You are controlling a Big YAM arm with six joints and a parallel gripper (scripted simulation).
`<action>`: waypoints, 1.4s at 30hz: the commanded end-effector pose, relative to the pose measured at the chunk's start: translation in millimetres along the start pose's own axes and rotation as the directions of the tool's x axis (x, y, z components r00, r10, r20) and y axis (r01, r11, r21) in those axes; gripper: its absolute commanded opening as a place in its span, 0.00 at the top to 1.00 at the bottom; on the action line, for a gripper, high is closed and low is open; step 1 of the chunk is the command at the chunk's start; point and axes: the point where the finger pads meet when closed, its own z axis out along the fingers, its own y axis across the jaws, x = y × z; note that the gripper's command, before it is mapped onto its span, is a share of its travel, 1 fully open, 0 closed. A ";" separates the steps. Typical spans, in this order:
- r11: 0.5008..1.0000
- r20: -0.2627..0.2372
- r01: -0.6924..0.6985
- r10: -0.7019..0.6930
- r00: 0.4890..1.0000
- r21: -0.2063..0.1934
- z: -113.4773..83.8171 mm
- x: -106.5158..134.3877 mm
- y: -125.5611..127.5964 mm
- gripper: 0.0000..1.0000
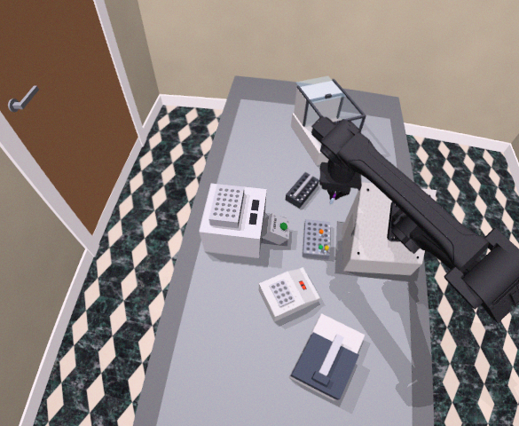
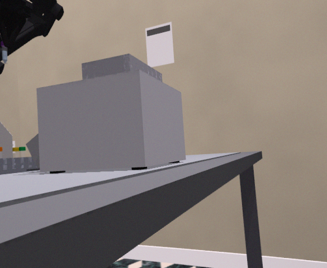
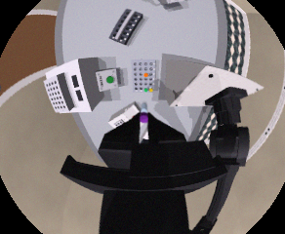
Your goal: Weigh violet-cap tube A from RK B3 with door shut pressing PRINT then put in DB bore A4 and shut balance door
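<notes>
Claw (image 1: 335,194) (image 2: 3,40) (image 3: 143,115): pinched around tube A (image 1: 333,199) (image 2: 4,53) (image 3: 143,118), violet cap partly covered by fingers.
Tube A: aloft, tip downward; outside rack and balance.
Balance (image 1: 306,139): partly hidden behind arm (image 1: 401,183) in top view; pan and PRINT indiscernible.
Rack (image 1: 317,251) (image 2: 1,166) (image 3: 138,88): cut off at exterior view's left edge; orange, green and yellow caps visible.
Large white box (image 1: 231,242) (image 2: 91,124): bore openings unseen from exterior.

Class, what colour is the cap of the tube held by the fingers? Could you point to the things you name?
Violet (image 1: 334,194) (image 2: 2,44) (image 3: 143,118); clearest in the wrist view.
</notes>
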 end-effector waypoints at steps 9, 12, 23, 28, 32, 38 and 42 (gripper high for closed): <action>1.000 0.016 0.018 -0.018 1.000 -0.014 -8.6 -1.0 8.1 0.91; 0.998 0.038 0.056 -0.054 0.998 -0.038 -18.1 -26.7 17.2 0.91; 0.991 0.044 0.133 -0.132 0.990 -0.031 -17.3 -90.1 13.1 0.91; 0.987 0.047 0.158 -0.157 0.987 -0.028 -16.9 -133.3 9.6 0.91; 0.983 0.049 0.183 -0.182 0.982 -0.024 -16.2 -168.5 6.6 0.91; 0.972 0.050 0.235 -0.234 0.971 -0.019 -15.6 -203.0 3.6 0.91; 0.965 0.051 0.260 -0.259 0.965 -0.016 -15.3 -237.4 0.6 0.91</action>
